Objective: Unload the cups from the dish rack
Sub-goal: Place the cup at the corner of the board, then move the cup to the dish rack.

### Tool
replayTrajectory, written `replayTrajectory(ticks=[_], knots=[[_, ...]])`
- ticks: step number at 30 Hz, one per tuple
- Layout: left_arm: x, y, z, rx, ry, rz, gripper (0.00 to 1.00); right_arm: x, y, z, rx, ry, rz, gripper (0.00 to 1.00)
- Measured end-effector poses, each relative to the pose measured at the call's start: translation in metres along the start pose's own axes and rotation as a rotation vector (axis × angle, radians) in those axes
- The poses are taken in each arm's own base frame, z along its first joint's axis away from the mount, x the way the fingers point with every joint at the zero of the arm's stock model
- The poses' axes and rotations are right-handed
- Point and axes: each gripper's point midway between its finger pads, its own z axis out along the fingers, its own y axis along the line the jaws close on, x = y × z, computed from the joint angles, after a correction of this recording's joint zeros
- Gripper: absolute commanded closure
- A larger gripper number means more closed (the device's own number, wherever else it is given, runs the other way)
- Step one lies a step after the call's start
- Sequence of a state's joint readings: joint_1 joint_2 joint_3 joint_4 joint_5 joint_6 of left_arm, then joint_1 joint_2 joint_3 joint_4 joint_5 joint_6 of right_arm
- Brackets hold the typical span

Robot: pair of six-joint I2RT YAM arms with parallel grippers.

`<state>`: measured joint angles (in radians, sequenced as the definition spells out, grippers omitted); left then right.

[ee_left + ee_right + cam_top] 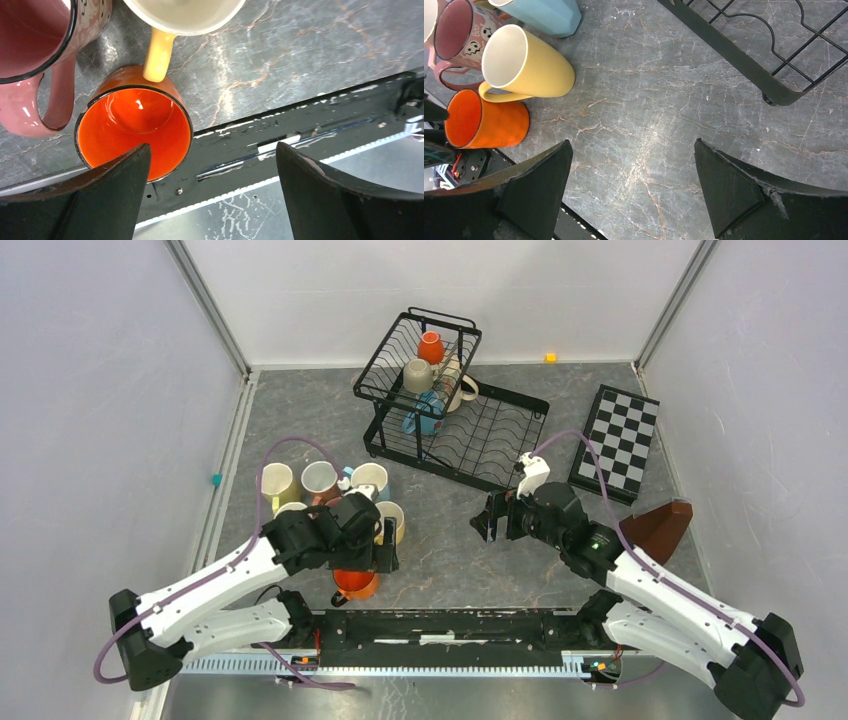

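The black wire dish rack (pixel 470 440) stands at the back of the table. It holds an orange cup (pixel 431 346), a beige cup (pixel 417 375), a cream cup (pixel 462 390) and a blue cup (pixel 424 413). More cups stand on the table at left: a yellow one (pixel 277 483), a pink one (pixel 319 480) and an orange one (pixel 355 585) nearest the arm bases. My left gripper (pixel 212 147) is open just above and beside the upright orange cup (pixel 132 132), holding nothing. My right gripper (pixel 633 142) is open over bare table in front of the rack's lower tray (pixel 744 55).
A black-and-white checkered board (pixel 615 440) lies right of the rack, with a brown object (pixel 660 528) nearer the right arm. The pink cup (pixel 30 40) and a yellow cup's handle (pixel 159 55) crowd the orange cup. The arms' black base rail (pixel 450 625) runs along the near edge.
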<state>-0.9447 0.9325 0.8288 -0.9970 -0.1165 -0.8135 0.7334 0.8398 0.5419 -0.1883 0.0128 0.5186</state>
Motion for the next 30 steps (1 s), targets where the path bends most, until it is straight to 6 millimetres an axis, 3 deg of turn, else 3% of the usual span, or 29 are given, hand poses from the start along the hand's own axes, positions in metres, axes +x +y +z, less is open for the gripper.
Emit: replayTrajectory(ticks=[4, 8, 13, 17, 24, 30], knots=[[-0.014, -0.012, -0.018, 0.053, -0.051, -0.007, 0.00, 0.001, -0.003, 0.003, 0.017, 0.008, 0.003, 0.02], [-0.030, -0.024, -0.037, 0.113, -0.110, 0.002, 0.00, -0.012, -0.001, 0.005, 0.033, -0.013, 0.003, 0.02], [-0.043, -0.037, -0.054, 0.188, -0.170, 0.010, 0.00, -0.043, -0.001, 0.013, 0.055, -0.078, 0.000, 0.02], [-0.049, -0.046, -0.057, 0.228, -0.192, 0.014, 0.00, -0.073, -0.019, 0.025, 0.082, -0.156, 0.010, 0.02], [-0.055, -0.057, -0.065, 0.294, -0.226, 0.013, 0.00, -0.109, -0.066, 0.065, 0.065, -0.222, 0.004, 0.02], [-0.057, -0.058, -0.078, 0.336, -0.266, 0.008, 0.00, -0.140, -0.083, 0.107, -0.015, -0.242, -0.009, 0.02]])
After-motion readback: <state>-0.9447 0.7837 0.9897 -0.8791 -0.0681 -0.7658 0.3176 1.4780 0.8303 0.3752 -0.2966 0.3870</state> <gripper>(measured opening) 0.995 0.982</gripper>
